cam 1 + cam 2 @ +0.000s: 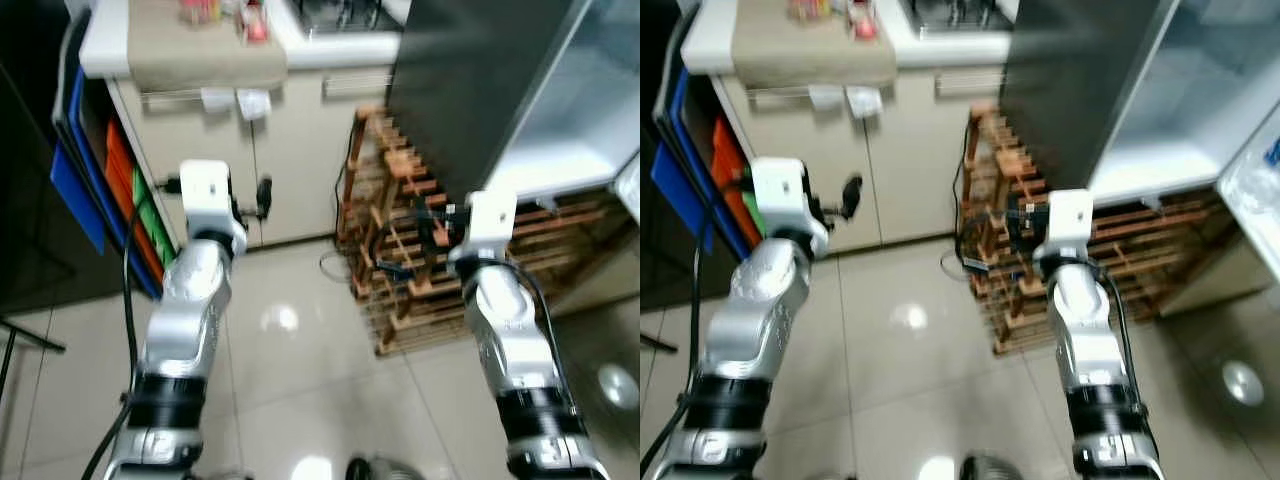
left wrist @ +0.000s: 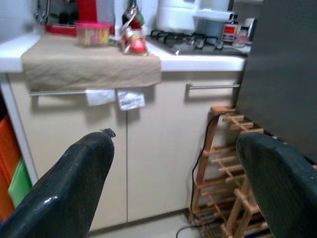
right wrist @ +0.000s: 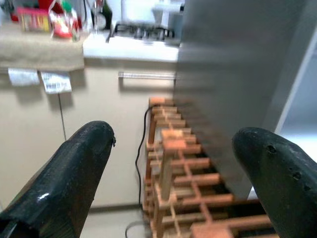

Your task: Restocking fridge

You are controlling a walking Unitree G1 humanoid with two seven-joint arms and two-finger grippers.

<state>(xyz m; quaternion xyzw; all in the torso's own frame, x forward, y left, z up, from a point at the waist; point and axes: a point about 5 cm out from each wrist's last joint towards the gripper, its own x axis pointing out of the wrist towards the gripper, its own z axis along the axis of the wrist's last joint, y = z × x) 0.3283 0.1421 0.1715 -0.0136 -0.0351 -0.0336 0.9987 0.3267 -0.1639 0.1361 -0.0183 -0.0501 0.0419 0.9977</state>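
Fridge (image 1: 470,90) stands upright, its door side open rightward.

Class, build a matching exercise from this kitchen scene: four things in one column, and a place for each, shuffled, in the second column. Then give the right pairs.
Things:
1. wooden rack
2. beige cloth
3. stove
4. orange bin

Places:
A. draped over the counter's front edge
B. on the floor between the cabinet and the fridge
C. on the counter next to the fridge
D. at the cabinet's left

Pairs: 1-B, 2-A, 3-C, 4-D
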